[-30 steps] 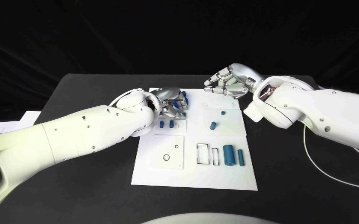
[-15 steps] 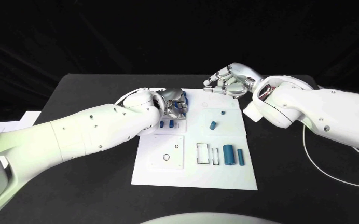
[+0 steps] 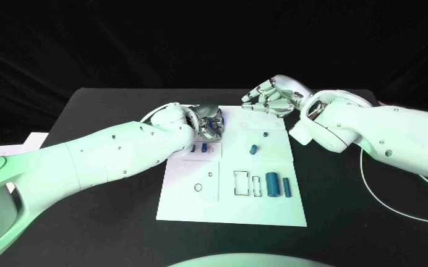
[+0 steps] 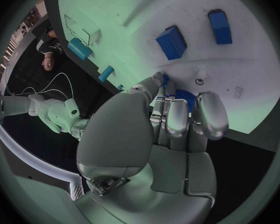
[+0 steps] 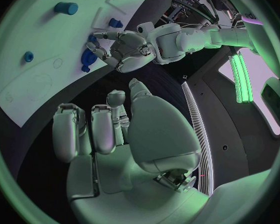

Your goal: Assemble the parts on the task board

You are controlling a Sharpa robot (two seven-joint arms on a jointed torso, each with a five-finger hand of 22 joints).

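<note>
On the black bench (image 3: 107, 103), the robot's left hand (image 3: 209, 125) hangs over the far left corner of the white task board (image 3: 234, 208), fingers curled down onto a blue part (image 3: 217, 120) that sits directly beneath them. Whether that part is truly gripped or only touched cannot be told. Two small blue blocks (image 3: 198, 148) lie just on the robot's side of that hand, so the left arm is plainly the nearer one to this cluster. Further right, a short blue peg (image 3: 253, 150) lies aslant near mid-board, and two blue cylinders (image 3: 278, 185) lie side by side, long axes running toward and away from the robot. The right hand (image 3: 272, 99) hovers past the board's far edge, fingers loosely curled and holding nothing. The left wrist view shows blue peeking between the fingertips (image 4: 177, 118); the head view hides that contact behind the knuckles.
</note>
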